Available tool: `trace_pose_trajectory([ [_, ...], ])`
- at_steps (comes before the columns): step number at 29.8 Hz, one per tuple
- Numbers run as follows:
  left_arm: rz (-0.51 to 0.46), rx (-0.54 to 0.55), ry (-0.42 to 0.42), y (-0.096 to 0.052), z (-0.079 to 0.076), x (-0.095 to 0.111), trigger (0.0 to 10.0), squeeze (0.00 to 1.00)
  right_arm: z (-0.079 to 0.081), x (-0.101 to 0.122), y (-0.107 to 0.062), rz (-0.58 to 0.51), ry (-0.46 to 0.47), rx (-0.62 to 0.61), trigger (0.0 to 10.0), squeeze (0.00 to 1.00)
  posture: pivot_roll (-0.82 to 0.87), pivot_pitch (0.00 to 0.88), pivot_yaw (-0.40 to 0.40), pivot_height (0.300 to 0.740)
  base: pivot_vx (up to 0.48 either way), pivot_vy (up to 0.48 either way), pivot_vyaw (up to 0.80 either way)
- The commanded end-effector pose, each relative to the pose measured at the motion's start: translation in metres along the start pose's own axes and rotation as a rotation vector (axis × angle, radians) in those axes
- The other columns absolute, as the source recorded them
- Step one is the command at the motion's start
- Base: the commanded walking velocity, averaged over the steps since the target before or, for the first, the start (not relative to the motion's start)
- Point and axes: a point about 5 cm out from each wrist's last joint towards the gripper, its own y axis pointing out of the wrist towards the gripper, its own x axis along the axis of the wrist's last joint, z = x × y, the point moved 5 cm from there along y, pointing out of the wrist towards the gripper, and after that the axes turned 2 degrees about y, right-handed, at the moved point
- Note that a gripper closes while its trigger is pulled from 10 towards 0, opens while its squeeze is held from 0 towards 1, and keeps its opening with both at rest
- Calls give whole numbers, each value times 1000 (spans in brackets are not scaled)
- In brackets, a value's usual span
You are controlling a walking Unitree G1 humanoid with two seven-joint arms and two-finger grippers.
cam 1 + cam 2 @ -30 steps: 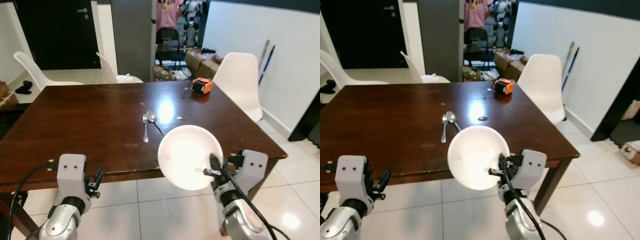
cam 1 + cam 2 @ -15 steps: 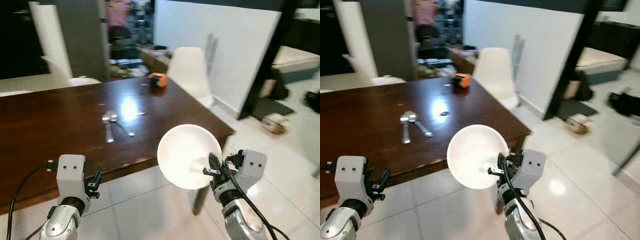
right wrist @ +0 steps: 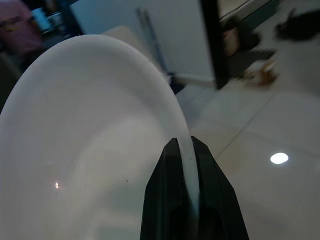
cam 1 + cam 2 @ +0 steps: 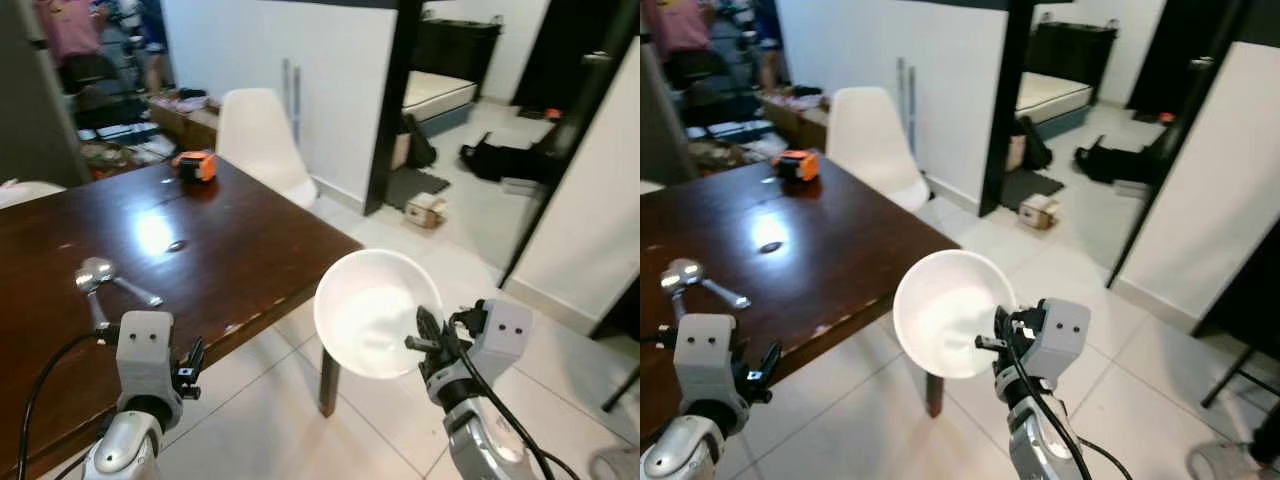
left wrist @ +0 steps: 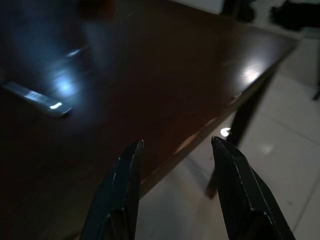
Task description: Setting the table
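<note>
Counter [image 4: 230, 240] so far has the spoon and fork [image 4: 97, 285] near its left edge, and your right gripper [image 4: 428, 342] has its jaws pinched on the white bowl's [image 4: 370, 312] rim out over the floor past the counter's corner, left gripper [image 5: 175, 150] spread with nothing in it, so you're barely started.

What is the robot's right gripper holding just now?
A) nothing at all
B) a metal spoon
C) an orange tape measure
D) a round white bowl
D: the right gripper pinches the rim of the round white bowl between its two black fingers, holding it over the tiled floor beside the dark wooden table; the right wrist view shows the rim clamped between them.
</note>
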Motion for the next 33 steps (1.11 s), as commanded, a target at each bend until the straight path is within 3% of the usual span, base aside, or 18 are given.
trace_pose_trajectory([
  [1,28,16,9,-2,3,-9,10000,0,0,-7,-2,23,11,-1,10000,0,24,100,64,740,0,0,-800],
  [9,82,38,24,-2,10,-31,10000,0,-13,-35,-11,109,-41,-15,10000,0,23,102,61,740,0,0,-800],
  [13,160,55,56,-9,19,-60,10000,0,-43,-66,-29,214,-109,-74,10000,0,18,113,61,740,0,0,-800],
  [15,175,54,61,-11,19,-66,10000,0,-50,-71,-33,233,-122,-90,10000,0,18,114,61,740,0,0,-800],
  [21,188,32,55,-13,13,-73,10000,0,-52,-79,-37,261,-134,-86,10000,0,19,116,57,740,0,0,-800],
  [26,246,11,89,-18,9,-97,10000,0,-64,-100,-47,324,-161,-114,10000,0,24,119,56,740,0,0,-800],
  [27,283,13,103,-23,11,-111,10000,0,-69,-108,-54,352,-167,-120,10000,0,17,121,59,740,0,0,-800],
  [33,288,10,108,-27,14,-115,10000,0,-71,-109,-60,352,-167,-123,10000,0,16,124,61,740,0,0,-800],
])
